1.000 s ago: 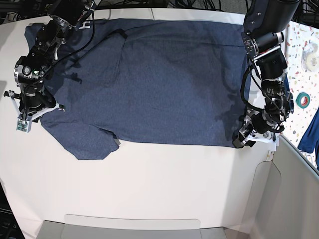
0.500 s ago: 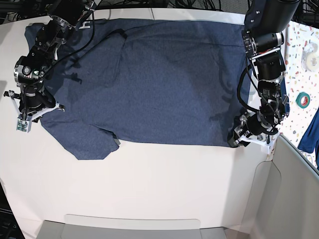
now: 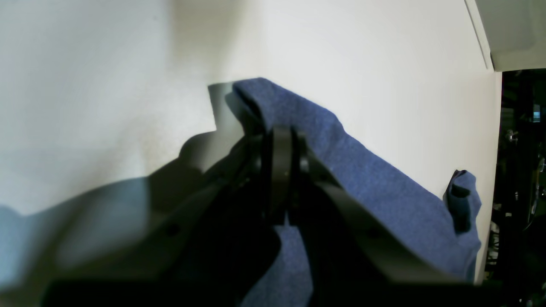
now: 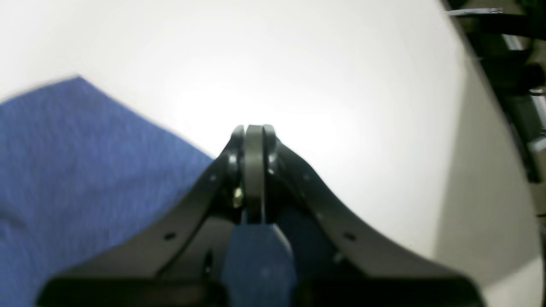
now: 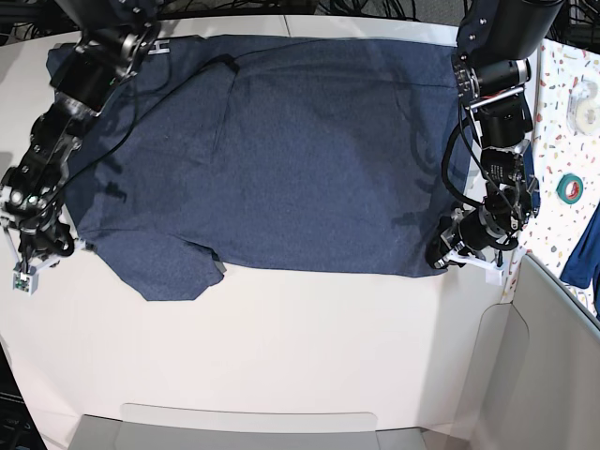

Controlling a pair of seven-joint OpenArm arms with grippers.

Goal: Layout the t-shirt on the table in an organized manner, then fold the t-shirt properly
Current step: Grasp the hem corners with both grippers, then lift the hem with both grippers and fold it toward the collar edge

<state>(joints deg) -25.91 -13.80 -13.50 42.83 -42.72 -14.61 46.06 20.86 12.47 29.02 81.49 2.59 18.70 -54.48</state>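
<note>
Base view: t-shirt [image 5: 281, 150] lies spread across the counter's [image 5: 300, 347] far half. Left pincer [image 5: 448, 258] has just clamped shut on its near hem corner; right pincer [image 5: 33, 251], closed, is still lowering through the air beside the shirt.

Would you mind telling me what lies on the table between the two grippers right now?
In the base view, only the t-shirt spans the stretch from the left gripper to the right gripper.
</note>
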